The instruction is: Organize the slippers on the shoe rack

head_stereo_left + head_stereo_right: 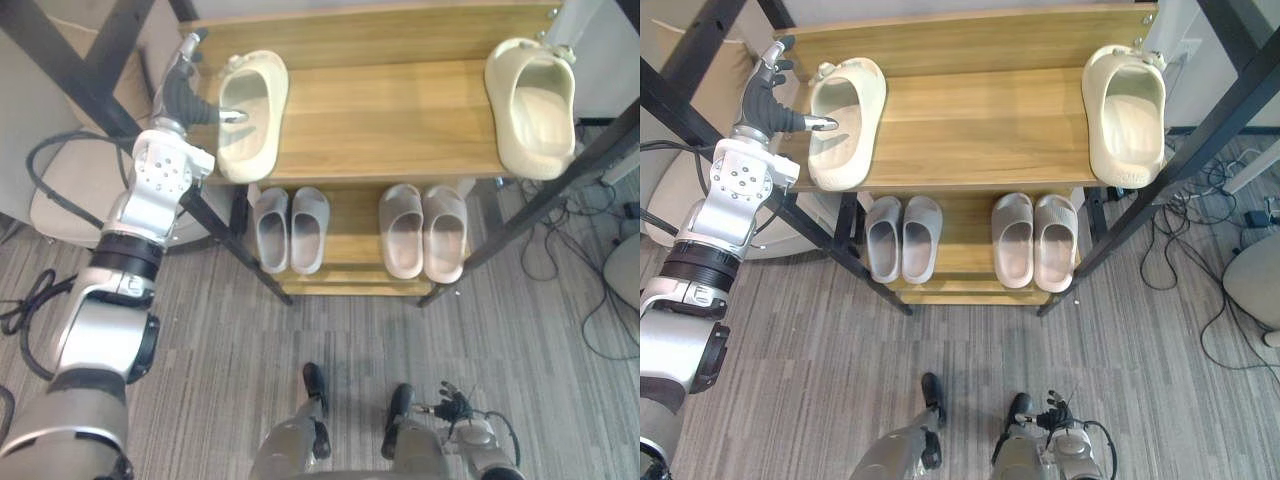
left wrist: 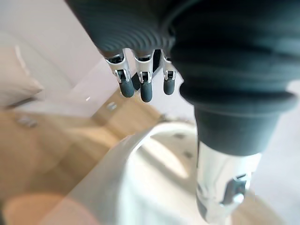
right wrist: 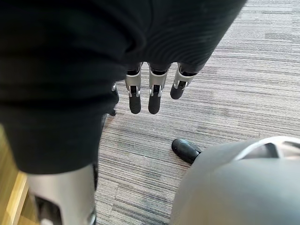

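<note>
Two cream slippers lie on the wooden top shelf (image 1: 390,120) of the shoe rack, one at the left end (image 1: 250,115) and one at the right end (image 1: 532,105). My left hand (image 1: 185,100) is at the outer rim of the left slipper (image 2: 140,187). Its fingers (image 2: 143,84) are straight and point away, and its thumb (image 2: 220,178) reaches over the slipper's opening. On the lower shelf stand a grey pair (image 1: 290,228) and a beige pair (image 1: 423,230). My right hand (image 3: 152,93) hangs low over the floor with relaxed fingers and holds nothing.
Black slanted frame posts (image 1: 230,250) flank the rack on both sides. Cables (image 1: 560,260) lie on the floor to the right, near a white round base (image 1: 625,270). A pale cushioned seat (image 1: 70,200) sits to the left. Grey striped carpet (image 1: 330,330) lies in front.
</note>
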Controlling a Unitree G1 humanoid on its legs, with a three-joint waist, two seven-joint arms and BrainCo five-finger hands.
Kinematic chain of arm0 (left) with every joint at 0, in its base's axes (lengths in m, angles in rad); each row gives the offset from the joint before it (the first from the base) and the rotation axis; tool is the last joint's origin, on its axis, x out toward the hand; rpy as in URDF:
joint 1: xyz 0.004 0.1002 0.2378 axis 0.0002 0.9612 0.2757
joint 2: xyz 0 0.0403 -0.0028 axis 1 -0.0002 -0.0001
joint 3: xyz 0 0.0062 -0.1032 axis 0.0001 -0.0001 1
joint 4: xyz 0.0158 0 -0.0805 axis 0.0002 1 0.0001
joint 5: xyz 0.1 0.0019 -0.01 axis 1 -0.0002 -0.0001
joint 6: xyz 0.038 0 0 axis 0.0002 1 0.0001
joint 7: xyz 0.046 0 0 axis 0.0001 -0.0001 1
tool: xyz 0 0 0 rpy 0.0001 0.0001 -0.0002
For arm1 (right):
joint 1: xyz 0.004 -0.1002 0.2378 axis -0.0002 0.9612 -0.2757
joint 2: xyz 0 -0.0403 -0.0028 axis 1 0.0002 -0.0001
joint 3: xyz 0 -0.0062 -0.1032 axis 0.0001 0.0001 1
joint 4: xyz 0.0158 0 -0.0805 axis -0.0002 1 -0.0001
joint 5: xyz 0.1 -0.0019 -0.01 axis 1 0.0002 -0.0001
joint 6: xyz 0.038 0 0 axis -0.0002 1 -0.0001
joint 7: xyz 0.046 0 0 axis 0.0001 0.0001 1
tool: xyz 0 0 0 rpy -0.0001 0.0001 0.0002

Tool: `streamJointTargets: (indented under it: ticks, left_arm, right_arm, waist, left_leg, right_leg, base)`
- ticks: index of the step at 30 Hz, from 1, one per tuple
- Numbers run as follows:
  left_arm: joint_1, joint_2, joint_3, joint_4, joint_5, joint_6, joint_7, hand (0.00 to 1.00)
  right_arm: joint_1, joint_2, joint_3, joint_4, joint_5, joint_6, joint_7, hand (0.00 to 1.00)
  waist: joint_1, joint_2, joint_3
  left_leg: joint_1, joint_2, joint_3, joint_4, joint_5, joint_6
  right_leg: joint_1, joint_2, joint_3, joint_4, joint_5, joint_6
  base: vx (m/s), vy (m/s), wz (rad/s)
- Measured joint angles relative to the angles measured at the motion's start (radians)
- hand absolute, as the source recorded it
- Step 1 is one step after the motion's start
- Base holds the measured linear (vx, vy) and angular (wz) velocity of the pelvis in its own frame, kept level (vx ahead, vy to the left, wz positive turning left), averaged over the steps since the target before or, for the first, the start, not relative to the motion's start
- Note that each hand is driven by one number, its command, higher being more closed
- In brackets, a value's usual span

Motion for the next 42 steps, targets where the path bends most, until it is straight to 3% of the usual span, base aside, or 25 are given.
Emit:
streamJointTargets:
  ticks: [11, 18, 19, 21, 22, 24, 26, 27, 28, 29, 31, 36, 42]
  left_arm:
    - [-0.097, 0.027, 0.005, 0.076, 0.0, 0.0, 0.023, 0.0]
    - [-0.117, 0.045, 0.017, 0.101, -0.001, 0.007, 0.023, 0.0]
    - [-0.122, 0.045, 0.017, 0.102, -0.001, 0.009, 0.023, 1.0]
    - [-0.135, 0.045, 0.017, 0.102, -0.001, 0.012, 0.021, 1.0]
    - [-0.136, 0.045, 0.017, 0.102, -0.002, 0.013, 0.022, 1.0]
    - [-0.147, 0.045, 0.016, 0.107, -0.001, 0.014, 0.021, 1.0]
    - [-0.178, 0.045, 0.015, 0.119, -0.002, 0.014, 0.022, 1.0]
    - [-0.199, 0.05, 0.019, 0.118, -0.002, 0.014, 0.029, 1.0]
    - [-0.194, 0.053, 0.026, 0.126, -0.004, 0.015, 0.047, 1.0]
    - [-0.193, 0.053, 0.026, 0.138, -0.006, 0.016, 0.054, 1.0]
    - [-0.213, 0.063, 0.024, 0.139, -0.003, 0.012, 0.045, 1.0]
    - [-0.212, 0.087, 0.023, 0.139, -0.003, 0.015, 0.036, 1.0]
    - [-0.209, 0.086, 0.023, 0.138, -0.003, 0.016, 0.037, 1.0]
  right_arm:
    - [-0.02, 0.017, 0.009, -0.033, 0.03, -0.017, -0.019, 0.0]
    - [-0.021, 0.018, 0.01, -0.033, 0.059, -0.018, -0.02, 0.0]
    - [-0.021, 0.018, 0.01, -0.033, 0.059, -0.019, -0.02, 0.0]
    - [-0.021, 0.019, 0.015, -0.032, 0.059, -0.019, -0.02, 0.0]
    - [-0.021, 0.018, 0.025, -0.032, 0.059, -0.019, -0.02, 0.0]
    - [-0.028, 0.01, 0.028, -0.035, 0.059, -0.02, -0.02, 0.0]
    - [-0.037, 0.025, 0.029, -0.033, 0.059, -0.021, -0.02, 0.0]
    - [-0.043, 0.037, 0.037, -0.031, 0.059, -0.023, -0.019, 0.0]
    - [-0.043, 0.018, 0.034, -0.035, 0.06, -0.026, -0.02, 0.0]
    - [-0.046, 0.017, 0.034, -0.036, 0.06, -0.027, -0.019, 0.0]
    - [-0.063, 0.031, 0.038, -0.033, 0.06, -0.031, -0.023, 0.0]
    - [-0.069, 0.049, 0.057, -0.032, 0.06, -0.037, -0.021, 0.0]
    - [-0.066, 0.048, 0.067, -0.028, 0.059, -0.037, -0.022, 0.0]
  waist:
    - [0.003, 0.006, 0.045]
    - [0.002, 0.009, 0.048]
    - [0.002, 0.009, 0.049]
    - [0.001, 0.002, 0.053]
    - [0.004, 0.001, 0.055]
    - [0.002, 0.012, 0.062]
    - [-0.013, -0.005, 0.069]
    - [-0.026, -0.038, 0.074]
    - [-0.018, -0.028, 0.076]
    - [-0.013, -0.009, 0.077]
    - [-0.042, -0.017, 0.082]
    - [-0.04, -0.019, 0.082]
    - [-0.052, -0.022, 0.081]
  left_leg:
    - [-0.048, 0.019, 0.006, 0.0, 0.002, -0.004]
    - [-0.071, 0.016, 0.037, -0.001, 0.0, -0.006]
    - [-0.074, 0.016, 0.041, -0.001, 0.0, -0.006]
    - [-0.081, 0.005, 0.054, 0.006, -0.006, -0.018]
    - [-0.081, -0.001, 0.054, 0.006, 0.003, -0.007]
    - [-0.085, -0.002, 0.054, 0.0, 0.001, -0.007]
    - [-0.097, -0.016, 0.065, 0.006, -0.017, -0.033]
    - [-0.16, -0.039, 0.064, 0.183, -0.014, 0.067]
    - [-0.169, -0.022, 0.045, 0.306, -0.124, 0.08]
    - [-0.139, -0.01, 0.046, 0.263, -0.167, 0.062]
    - [-0.106, -0.034, 0.051, 0.165, -0.117, 0.049]
    - [-0.047, -0.031, 0.052, 0.005, -0.019, -0.005]
    - [-0.027, -0.019, 0.052, 0.002, -0.001, 0.0]
  right_leg:
    - [-0.058, 0.018, 0.013, -0.001, 0.016, -0.022]
    - [-0.063, 0.026, 0.035, -0.073, 0.078, -0.031]
    - [-0.063, 0.026, 0.035, -0.08, 0.082, -0.033]
    - [-0.061, 0.015, 0.041, -0.115, 0.095, -0.033]
    - [-0.063, 0.012, 0.048, -0.122, 0.101, -0.033]
    - [-0.062, 0.017, 0.054, -0.123, 0.123, -0.02]
    - [-0.069, -0.001, 0.054, -0.149, 0.126, -0.026]
    - [-0.099, -0.047, 0.061, -0.154, 0.14, -0.03]
    - [-0.099, -0.042, 0.07, -0.151, 0.146, -0.018]
    - [-0.093, -0.031, 0.073, -0.151, 0.158, -0.013]
    - [-0.104, -0.044, 0.084, -0.134, 0.166, -0.018]
    - [-0.132, -0.024, 0.084, -0.103, 0.145, -0.028]
    - [-0.095, -0.007, 0.073, -0.14, 0.176, -0.029]
  base:
    - [-0.04, 0.004, -0.04]
    - [-0.04, 0.029, -0.11]
    - [-0.06, 0.047, -0.02]
    - [-0.05, 0.048, -0.04]
    - [-0.06, 0.07, -0.2]
    - [-0.06, 0.062, -0.08]
    - [-0.08, 0.073, 0.2]
    - [-0.07, 0.106, -0.02]
    - [-0.04, 0.099, -0.26]
    - [-0.01, 0.094, -0.23]
    - [-0.05, 0.082, 0.2]
    - [-0.01, -0.002, 0.08]
    - [0.0, 0.01, -0.06]
